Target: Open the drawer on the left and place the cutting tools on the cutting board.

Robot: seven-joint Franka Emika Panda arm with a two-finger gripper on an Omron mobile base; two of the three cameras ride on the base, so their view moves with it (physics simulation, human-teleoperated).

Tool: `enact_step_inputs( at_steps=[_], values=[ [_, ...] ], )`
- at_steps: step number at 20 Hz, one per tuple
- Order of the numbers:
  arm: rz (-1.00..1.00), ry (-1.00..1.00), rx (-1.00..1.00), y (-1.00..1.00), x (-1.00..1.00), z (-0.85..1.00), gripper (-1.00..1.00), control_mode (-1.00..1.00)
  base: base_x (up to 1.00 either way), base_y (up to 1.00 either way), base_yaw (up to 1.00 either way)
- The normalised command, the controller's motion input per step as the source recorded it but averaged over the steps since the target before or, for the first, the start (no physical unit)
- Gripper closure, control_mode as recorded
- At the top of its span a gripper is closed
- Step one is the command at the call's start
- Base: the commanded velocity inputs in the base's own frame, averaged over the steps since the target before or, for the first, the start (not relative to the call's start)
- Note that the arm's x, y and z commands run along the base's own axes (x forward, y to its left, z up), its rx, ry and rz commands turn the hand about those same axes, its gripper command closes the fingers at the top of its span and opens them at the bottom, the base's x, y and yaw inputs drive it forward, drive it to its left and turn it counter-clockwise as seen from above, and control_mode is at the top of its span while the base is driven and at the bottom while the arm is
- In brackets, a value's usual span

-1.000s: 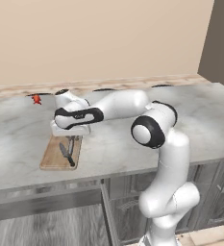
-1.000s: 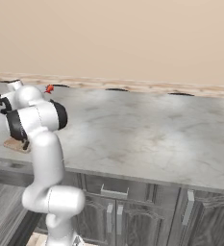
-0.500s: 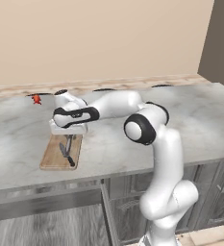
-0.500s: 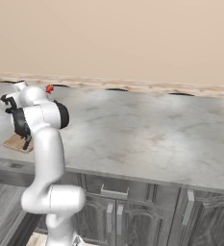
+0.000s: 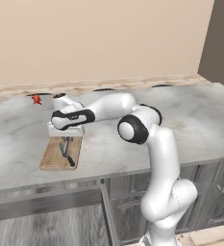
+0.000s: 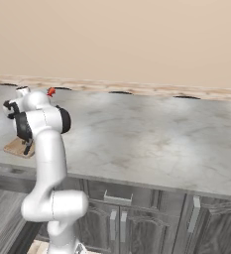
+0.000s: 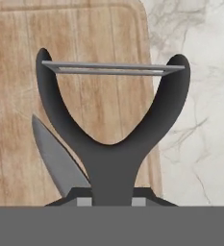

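Above the left part of the marble counter (image 5: 190, 115), the white arm reaches from the base toward the cutting board (image 5: 50, 156), a light-brown wooden slab lying flat near the counter's front edge. The gripper (image 5: 65, 141) hangs over the board's far end, its jaws drawn nearly together on the stem of a dark Y-shaped cutting tool (image 7: 111, 144), whose two prongs carry a thin silver blade stretched between their tips. In the hand view this tool stands over the wood grain of the board (image 7: 84, 53), with the board's rounded corner and the marble to the right. Beside the tool's stem, at lower left, the grey blade of a knife (image 7: 56, 161) lies on the board. In the left base view, dark shapes lie on the board below the gripper; the knife is the one with its black handle toward the board's near end. A small red object (image 5: 36, 99) stands well behind the board, near the wall. Below the counter front at left, the top edge of the drawer (image 5: 46, 202) juts forward as a grey band. In the right base view the board (image 6: 18, 147) shows at far left, partly hidden by the arm.
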Motion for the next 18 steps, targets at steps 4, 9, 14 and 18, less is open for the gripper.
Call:
enact_step_inputs(
  at_steps=[4, 9, 14, 18],
  values=[
    [0.00, 0.00, 0.02, 0.10, 0.08, -0.23, 1.00, -1.00, 0.00, 0.00, 0.00],
    [0.00, 0.00, 0.01, 0.04, 0.06, -0.18, 1.00, -1.00, 0.00, 0.00, 0.00],
    [0.00, 0.00, 0.03, 0.01, 0.12, -0.20, 1.00, -1.00, 0.00, 0.00, 0.00],
    [0.00, 0.00, 0.02, 0.05, 0.18, -0.18, 1.00, -1.00, 0.00, 0.00, 0.00]
  ],
)
